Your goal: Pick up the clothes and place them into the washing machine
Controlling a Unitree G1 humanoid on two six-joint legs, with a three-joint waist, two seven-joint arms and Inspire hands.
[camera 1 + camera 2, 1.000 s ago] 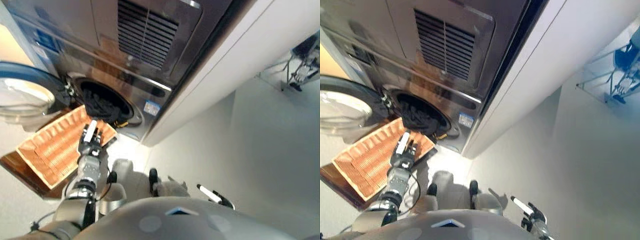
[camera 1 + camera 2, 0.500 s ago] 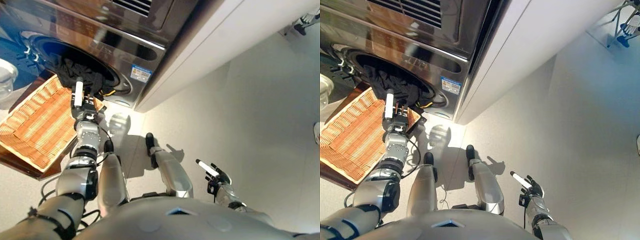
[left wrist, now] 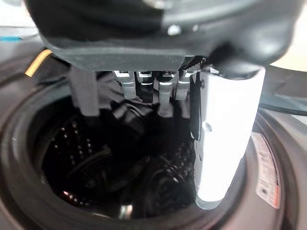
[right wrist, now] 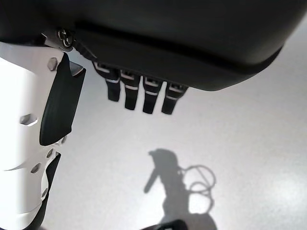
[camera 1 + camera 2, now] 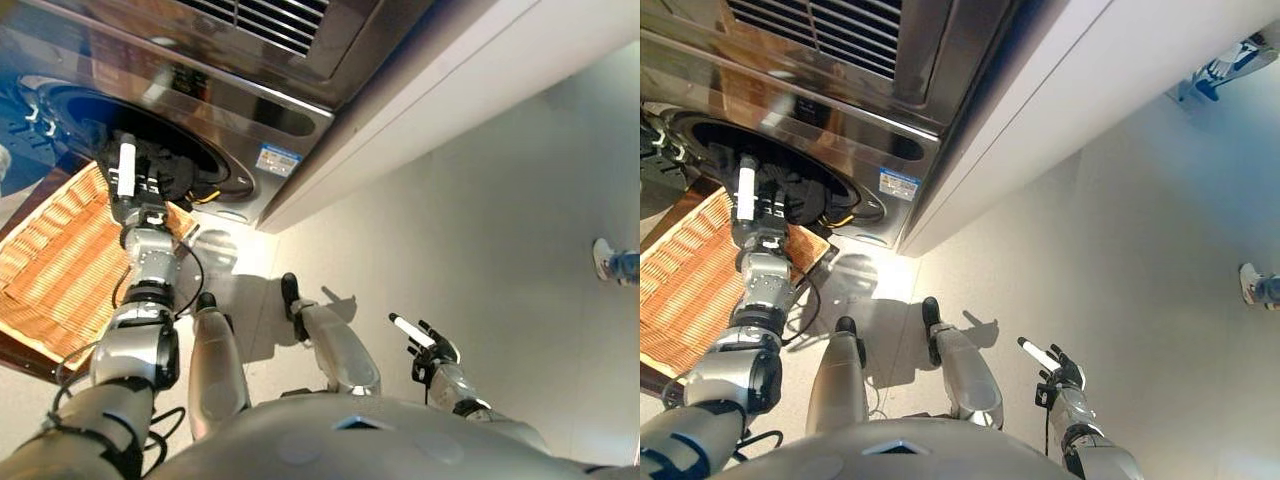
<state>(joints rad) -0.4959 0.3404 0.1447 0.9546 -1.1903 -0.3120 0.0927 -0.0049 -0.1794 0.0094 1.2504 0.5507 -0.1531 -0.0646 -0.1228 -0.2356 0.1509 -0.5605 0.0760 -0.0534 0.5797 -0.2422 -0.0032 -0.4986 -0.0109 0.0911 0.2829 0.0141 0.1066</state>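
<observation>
Dark clothes (image 5: 186,172) lie bunched in the round mouth of the steel-fronted washing machine (image 5: 290,110). My left hand (image 5: 137,192) is raised to that mouth, its white-covered thumb straight and its fingers stretched against the cloth. In the left wrist view the fingers (image 3: 130,88) run into the dark clothes (image 3: 132,117) inside the drum, whose rim (image 3: 24,196) circles them. Low on the right, my right hand (image 5: 428,347) hangs open over the floor with nothing in it; its fingers (image 4: 125,93) show bare floor beyond them.
A wicker basket (image 5: 50,270) sits on a low brown stand (image 5: 20,352) just below the drum mouth. A white cabinet side (image 5: 480,90) adjoins the machine on the right. A person's shoe (image 5: 610,262) shows at the far right edge of the pale floor.
The camera has tilted down. My left hand moved from above the basket to the drum mouth, and the dark clothes that hung over the rim now sit further inside. The right hand stayed put.
</observation>
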